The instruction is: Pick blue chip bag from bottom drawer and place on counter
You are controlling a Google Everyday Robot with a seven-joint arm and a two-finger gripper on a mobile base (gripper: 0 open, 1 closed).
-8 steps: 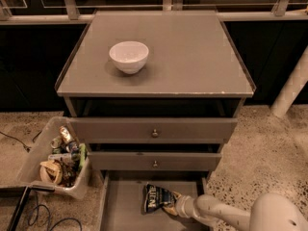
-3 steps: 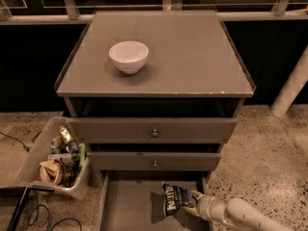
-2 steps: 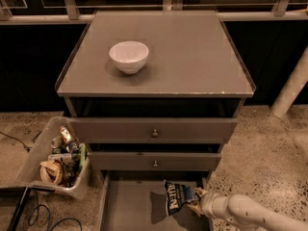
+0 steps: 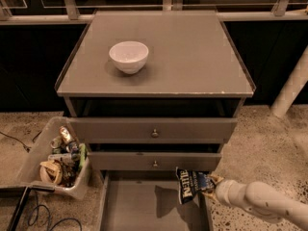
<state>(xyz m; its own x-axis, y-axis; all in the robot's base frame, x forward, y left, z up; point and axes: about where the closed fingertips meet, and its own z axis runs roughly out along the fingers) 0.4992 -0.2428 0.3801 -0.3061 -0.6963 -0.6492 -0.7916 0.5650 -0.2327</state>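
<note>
The blue chip bag [image 4: 191, 184], dark navy with white lettering, hangs in the air over the right side of the open bottom drawer [image 4: 139, 211], just in front of the middle drawer's face. My gripper [image 4: 210, 186] comes in from the lower right on a white arm and is shut on the bag's right edge. The bag casts a shadow on the drawer's flat grey floor. The counter [image 4: 192, 57] is the grey top of the cabinet above.
A white bowl [image 4: 128, 57] sits on the counter's left part. Two grey drawers with round knobs [image 4: 154, 133] stand slightly open above the bottom one. A clear plastic bin [image 4: 57, 158] of cans and wrappers stands on the speckled floor at left, with black cables in front.
The bag has been lifted off the drawer floor and carried up and to the right in my gripper. The arm has drawn back towards the right.
</note>
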